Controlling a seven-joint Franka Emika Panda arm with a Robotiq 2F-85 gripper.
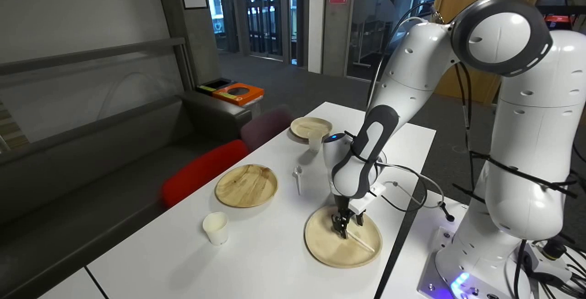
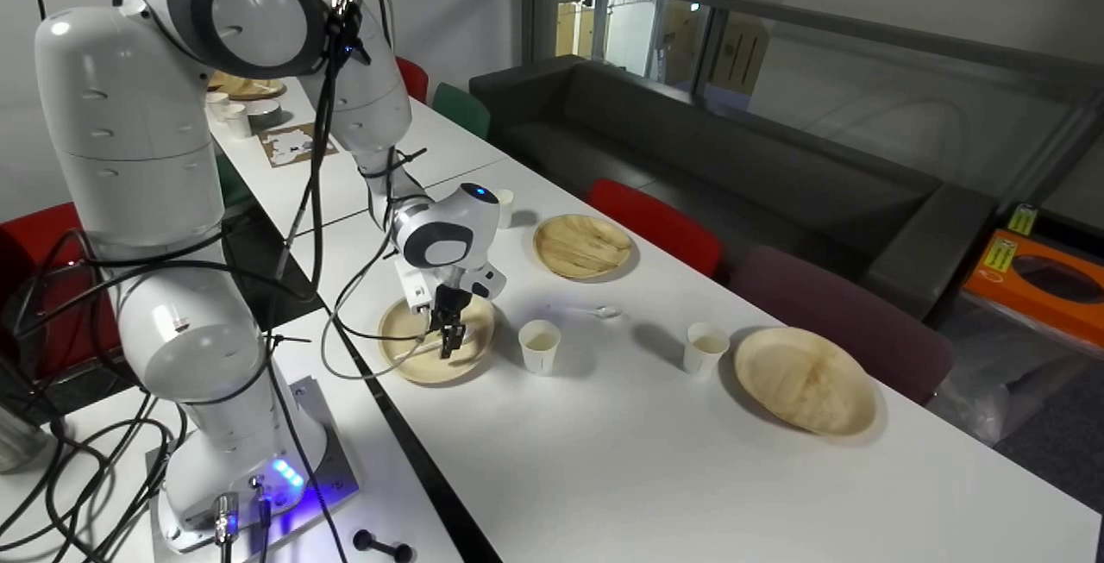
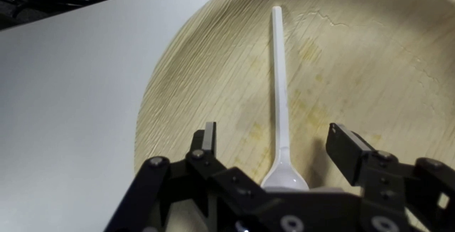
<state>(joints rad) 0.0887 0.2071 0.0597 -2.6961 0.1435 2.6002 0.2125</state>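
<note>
White spoon [image 3: 280, 82] inside parted pincer [image 3: 272, 134], clear only in wrist view.

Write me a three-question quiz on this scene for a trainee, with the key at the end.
1. Open question: in the wrist view, how does the gripper stand to the spoon lying on the plate?
2. True or false: a red chair stands between the table and the dark sofa.
3. Multiple choice: the second spoon lies
A) in a cup
B) directly on the table
C) on the sofa

Key
1. Its jaws stand open, one on each side of the spoon, with a visible gap to each.
2. True.
3. B.
</note>
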